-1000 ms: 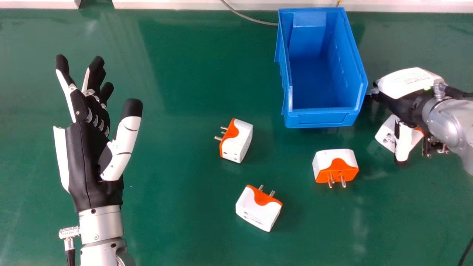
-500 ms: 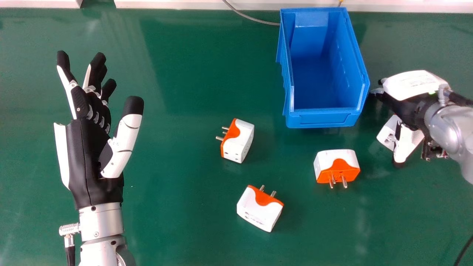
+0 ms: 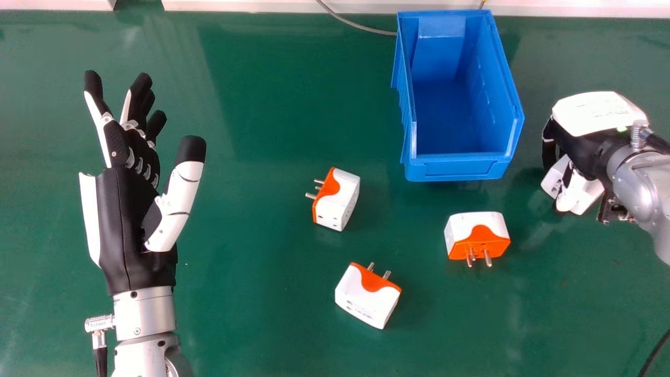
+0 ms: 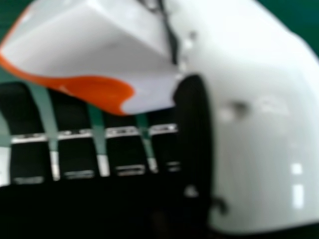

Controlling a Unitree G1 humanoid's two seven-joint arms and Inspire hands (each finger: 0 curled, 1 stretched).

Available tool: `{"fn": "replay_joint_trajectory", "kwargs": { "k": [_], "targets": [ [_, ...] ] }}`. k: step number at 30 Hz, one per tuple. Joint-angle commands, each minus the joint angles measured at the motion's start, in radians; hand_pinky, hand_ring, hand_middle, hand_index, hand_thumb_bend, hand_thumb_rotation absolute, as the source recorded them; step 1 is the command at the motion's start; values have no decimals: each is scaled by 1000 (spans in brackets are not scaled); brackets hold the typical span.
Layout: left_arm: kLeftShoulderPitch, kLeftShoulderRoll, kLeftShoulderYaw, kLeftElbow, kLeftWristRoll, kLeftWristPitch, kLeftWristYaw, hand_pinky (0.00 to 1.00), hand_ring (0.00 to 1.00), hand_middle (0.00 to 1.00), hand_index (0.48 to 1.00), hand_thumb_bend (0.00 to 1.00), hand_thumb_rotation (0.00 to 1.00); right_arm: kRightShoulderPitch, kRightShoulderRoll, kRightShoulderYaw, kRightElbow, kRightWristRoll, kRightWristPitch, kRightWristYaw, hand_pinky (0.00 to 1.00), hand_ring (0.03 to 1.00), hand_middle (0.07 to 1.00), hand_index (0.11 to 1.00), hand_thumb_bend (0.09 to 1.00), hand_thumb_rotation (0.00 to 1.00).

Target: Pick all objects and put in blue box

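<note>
My left hand (image 3: 123, 220) is held open over the left part of the green table, palm turned toward the middle, holding nothing. To the right of the blue box (image 3: 455, 162), my right hand (image 3: 594, 118) has its fingers curled down around a white-and-orange adapter (image 3: 554, 180), thumb against its near side. In the right hand view the adapter (image 4: 94, 52) lies between the dark fingers and the white thumb of that hand (image 4: 259, 129). Three more adapters lie apart on the table: one (image 3: 340, 201) left of the box, one (image 3: 369, 298) nearer, one (image 3: 473, 230) just in front of the box.
The box stands near the far edge of the green table (image 3: 251, 131), its interior bare. A grey cable (image 3: 356, 24) runs to its far left corner. Another dark cable (image 3: 654, 353) lies at the near right corner.
My right hand's fingers have curled in, away from the box's side, and closed on the adapter, which has turned and shifted slightly. The left hand has shifted only a little.
</note>
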Motion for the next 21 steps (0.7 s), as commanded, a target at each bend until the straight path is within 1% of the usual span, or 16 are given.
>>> {"fn": "replay_joint_trajectory", "kwargs": {
  "k": [1, 4, 6, 7, 9, 11, 13, 14, 16, 18, 20, 21],
  "targets": [
    [-4, 2, 1, -10, 7, -12, 1, 931, 959, 945, 936, 661, 576, 17, -22, -13, -11, 15, 0, -14, 351, 397, 507, 531, 510, 0],
    [-2, 1, 1, -8, 3, -17, -1, 930, 958, 946, 937, 663, 575, 25, -35, -17, -31, 19, -11, -49, 341, 395, 502, 532, 510, 0],
    [-1, 1, 0, -6, -5, -22, -8, 927, 956, 945, 937, 659, 570, 27, -39, -27, -55, 27, 12, -40, 325, 393, 504, 528, 511, 0],
    [0, 1, 0, -6, -7, -23, -9, 929, 958, 947, 938, 656, 566, 29, -42, -35, -74, 32, 28, -26, 321, 392, 505, 528, 510, 0],
    [3, 0, 1, -7, -3, -23, -6, 933, 961, 948, 939, 654, 566, 48, -66, -83, -164, 62, 74, 14, 316, 392, 507, 528, 510, 0],
    [7, -1, 2, -12, 4, -21, 0, 933, 962, 948, 936, 657, 573, 87, -106, -133, -294, 79, 119, 59, 293, 387, 485, 530, 510, 0],
    [11, -2, 3, -15, 11, -21, 5, 932, 961, 947, 936, 657, 574, 136, -152, -190, -431, 99, 141, 88, 293, 391, 485, 527, 511, 0],
    [13, -3, 2, -18, 13, -19, 7, 931, 960, 947, 936, 655, 575, 162, -174, -219, -488, 106, 139, 84, 298, 396, 485, 524, 512, 0],
    [17, -5, 2, -23, 19, -11, 13, 929, 959, 947, 935, 654, 575, 218, -212, -291, -551, 142, 58, -19, 307, 403, 483, 521, 513, 0],
    [19, -9, 0, -26, 16, -5, 13, 929, 959, 947, 935, 654, 575, 253, -231, -352, -579, 193, -24, -67, 307, 403, 483, 521, 513, 0],
    [19, -10, -1, -26, 15, -4, 14, 929, 958, 943, 932, 656, 572, 271, -240, -382, -601, 214, -56, -71, 289, 399, 480, 523, 513, 0],
    [18, -9, 0, -24, 19, -6, 16, 931, 958, 941, 931, 658, 571, 281, -246, -393, -617, 206, -62, -85, 277, 394, 476, 528, 513, 0]
  ]
}}
